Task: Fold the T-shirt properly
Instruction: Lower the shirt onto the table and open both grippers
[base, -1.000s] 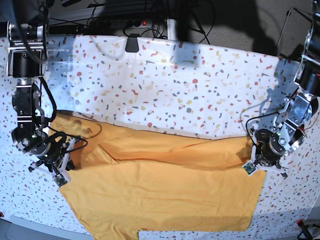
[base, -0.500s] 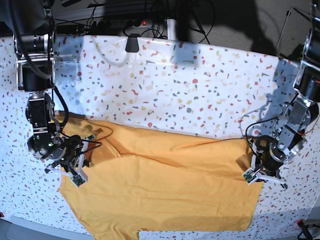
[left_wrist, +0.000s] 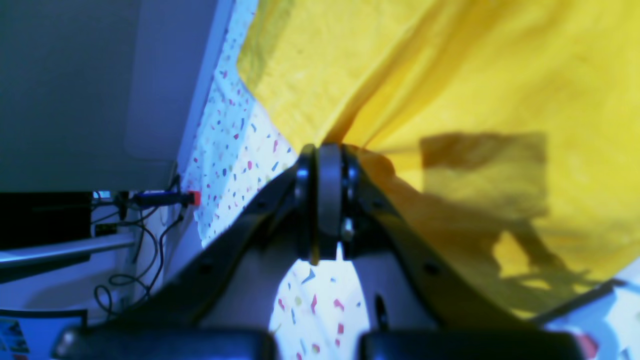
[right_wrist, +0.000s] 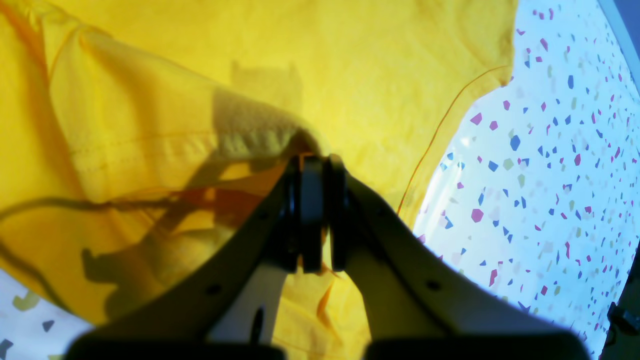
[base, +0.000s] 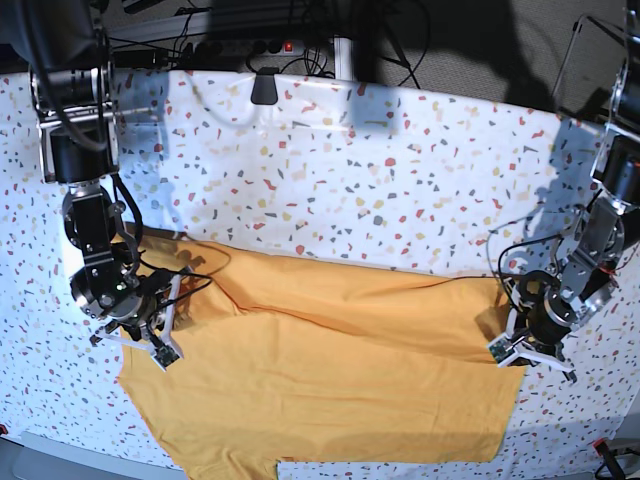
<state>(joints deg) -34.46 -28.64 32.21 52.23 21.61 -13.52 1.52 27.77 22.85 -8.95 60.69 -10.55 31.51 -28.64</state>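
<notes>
While the T-shirt (base: 330, 370) lies flat, left pincer (base: 518, 335) and right pincer (base: 160, 325) clench its edges.

T-shirt (base: 330, 370) on table (base: 350, 170)

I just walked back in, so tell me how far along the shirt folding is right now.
Early. Done: the T-shirt lies mostly spread on the table, with its far edge doubled over into one long fold. In hand: the left tool and the right tool are each shut on cloth at opposite ends. Left: the remaining folds into a compact shape.
</notes>
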